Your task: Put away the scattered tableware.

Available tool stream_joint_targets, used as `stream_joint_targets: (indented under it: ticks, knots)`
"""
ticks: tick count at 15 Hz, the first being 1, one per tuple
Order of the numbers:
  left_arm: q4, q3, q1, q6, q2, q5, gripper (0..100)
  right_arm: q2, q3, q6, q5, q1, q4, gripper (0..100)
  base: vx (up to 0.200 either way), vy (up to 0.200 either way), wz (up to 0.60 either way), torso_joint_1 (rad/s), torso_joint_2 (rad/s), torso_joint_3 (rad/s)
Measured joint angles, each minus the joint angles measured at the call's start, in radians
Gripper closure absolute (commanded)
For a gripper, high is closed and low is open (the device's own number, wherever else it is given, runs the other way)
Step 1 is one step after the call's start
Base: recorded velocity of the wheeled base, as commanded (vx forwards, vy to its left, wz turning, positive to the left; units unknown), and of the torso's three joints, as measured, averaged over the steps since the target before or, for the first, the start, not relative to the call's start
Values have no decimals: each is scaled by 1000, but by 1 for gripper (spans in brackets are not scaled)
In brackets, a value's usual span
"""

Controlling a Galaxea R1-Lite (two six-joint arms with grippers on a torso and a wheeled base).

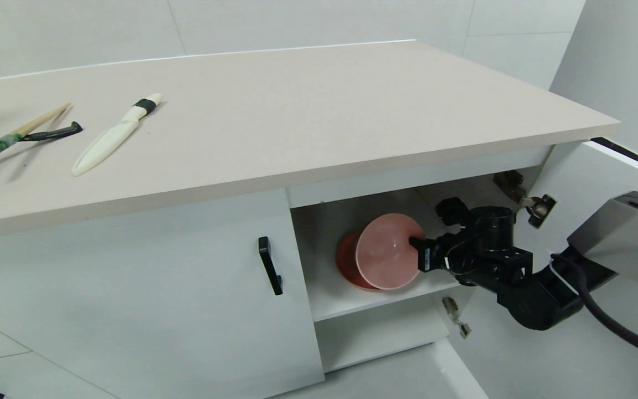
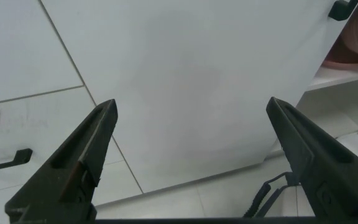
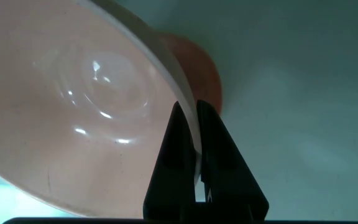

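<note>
Inside the open cabinet, my right gripper point(image 1: 416, 244) is shut on the rim of a pink bowl point(image 1: 388, 252), held tilted on edge just above the shelf point(image 1: 352, 302). The bowl point(image 3: 73, 112) looms large in the right wrist view, its rim pinched between the fingers point(image 3: 185, 140). Behind it sits a darker red bowl point(image 1: 345, 260), also seen as a red bowl point(image 3: 204, 68) past the rim. On the countertop at the left lie a cream knife point(image 1: 114, 136) and chopsticks point(image 1: 11, 136). My left gripper point(image 2: 194, 155) is open, facing the white cabinet front.
The left cabinet door point(image 1: 158, 310) is closed, with a black handle point(image 1: 270, 265). The right door point(image 1: 590, 183) is swung open beside my right arm. A black tool point(image 1: 47, 134) lies under the chopsticks. A lower shelf point(image 1: 380, 332) sits beneath the bowls.
</note>
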Motion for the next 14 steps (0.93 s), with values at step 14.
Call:
stream_joint_targets:
  ticks: [14]
  knots:
    - [1, 0, 0, -8, 0, 0, 0, 85, -89, -20, 8, 8, -1, 100, 0, 0, 0, 0, 0, 0]
